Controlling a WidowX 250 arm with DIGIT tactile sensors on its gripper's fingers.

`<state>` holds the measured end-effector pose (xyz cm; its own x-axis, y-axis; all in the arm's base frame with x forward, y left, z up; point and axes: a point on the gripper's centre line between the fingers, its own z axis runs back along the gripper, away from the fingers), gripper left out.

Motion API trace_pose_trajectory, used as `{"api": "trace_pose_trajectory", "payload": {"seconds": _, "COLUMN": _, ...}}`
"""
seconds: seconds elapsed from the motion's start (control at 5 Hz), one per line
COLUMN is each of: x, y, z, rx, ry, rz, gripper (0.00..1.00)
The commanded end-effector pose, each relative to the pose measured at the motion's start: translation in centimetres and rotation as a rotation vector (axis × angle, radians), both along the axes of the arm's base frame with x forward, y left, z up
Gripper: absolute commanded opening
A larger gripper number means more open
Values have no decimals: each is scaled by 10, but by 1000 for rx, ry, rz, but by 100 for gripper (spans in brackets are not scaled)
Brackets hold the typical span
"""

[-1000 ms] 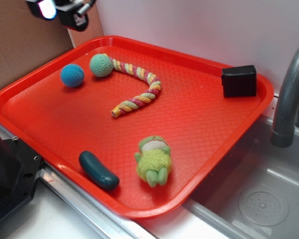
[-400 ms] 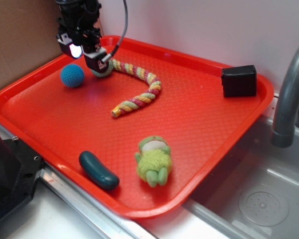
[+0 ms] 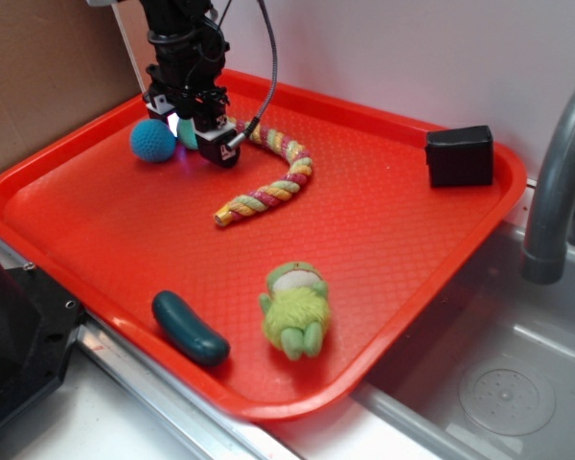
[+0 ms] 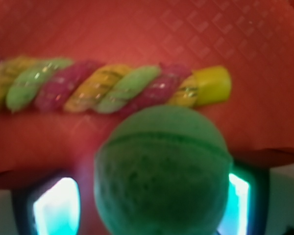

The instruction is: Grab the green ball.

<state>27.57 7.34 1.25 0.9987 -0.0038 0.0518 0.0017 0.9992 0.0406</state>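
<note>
The red tray [image 3: 105, 206] carries all items. The gripper [image 3: 194, 132] stands low at the tray's far left corner. Its jaws sit on either side of the green ball [image 4: 161, 171], one at each flank; whether they press on it cannot be told. The twisted rope toy [image 3: 268, 182] lies just beyond the ball, its yellow end close by. The blue ball [image 3: 152, 140] rests just beside the gripper.
</note>
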Motion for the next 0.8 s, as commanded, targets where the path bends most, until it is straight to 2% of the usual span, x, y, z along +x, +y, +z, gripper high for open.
{"api": "trace_pose_trajectory", "payload": {"seconds": 0.0, "x": -13, "y": -16, "z": -28, "rx": -8, "ry": -7, "rz": -72, "gripper": 100}}
{"api": "trace_pose_trajectory", "payload": {"seconds": 0.2, "x": -16, "y": -16, "z": -27, "rx": -27, "ry": -15, "rz": -39, "gripper": 0}}
{"api": "trace_pose_trajectory", "payload": {"seconds": 0.6, "x": -17, "y": -9, "z": -16, "rx": -29, "ry": -21, "rz": -17, "gripper": 0}}
